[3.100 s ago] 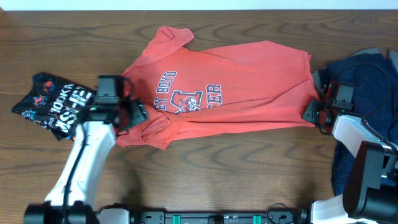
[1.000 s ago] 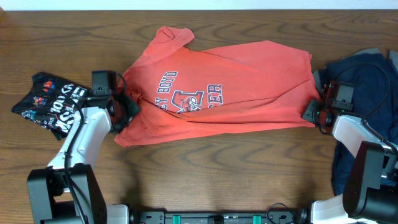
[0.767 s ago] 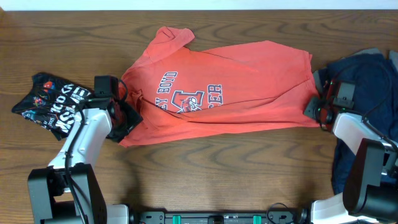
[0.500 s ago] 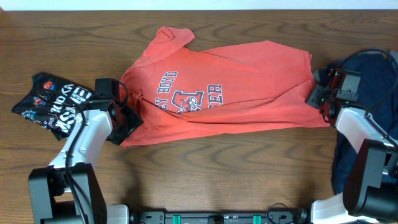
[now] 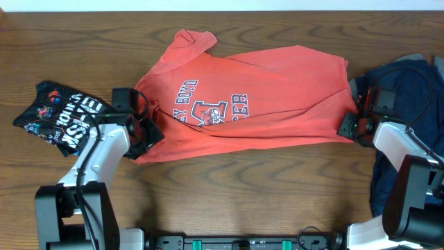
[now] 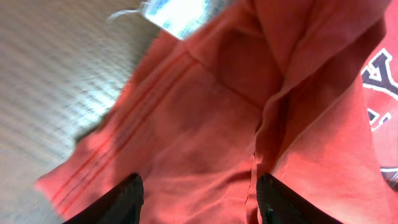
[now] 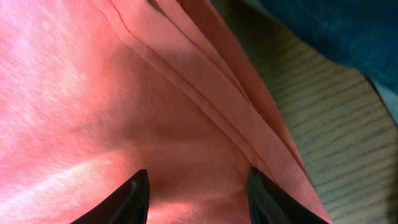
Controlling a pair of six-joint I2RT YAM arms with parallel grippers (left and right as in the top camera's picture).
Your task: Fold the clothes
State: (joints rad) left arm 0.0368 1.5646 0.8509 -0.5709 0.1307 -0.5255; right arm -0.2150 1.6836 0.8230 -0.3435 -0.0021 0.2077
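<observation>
Saw coral-red T-shirt (image 5: 277, 90) spread on table (image 5: 243, 187); found left gripper (image 6: 200, 198) at its near-left corner, jaws parted over cloth; found right gripper (image 7: 198, 193) at right edge, likewise parted.

Table (image 5: 243, 194): dark brown wood with a marked grain running left to right, filling nearly the whole overhead frame, with bare board across the lower centre and upper left. A narrow pale strip (image 5: 222, 5) runs along the top edge of that frame, past the table's far edge. Wrist views show the grained surface blurred.
</observation>
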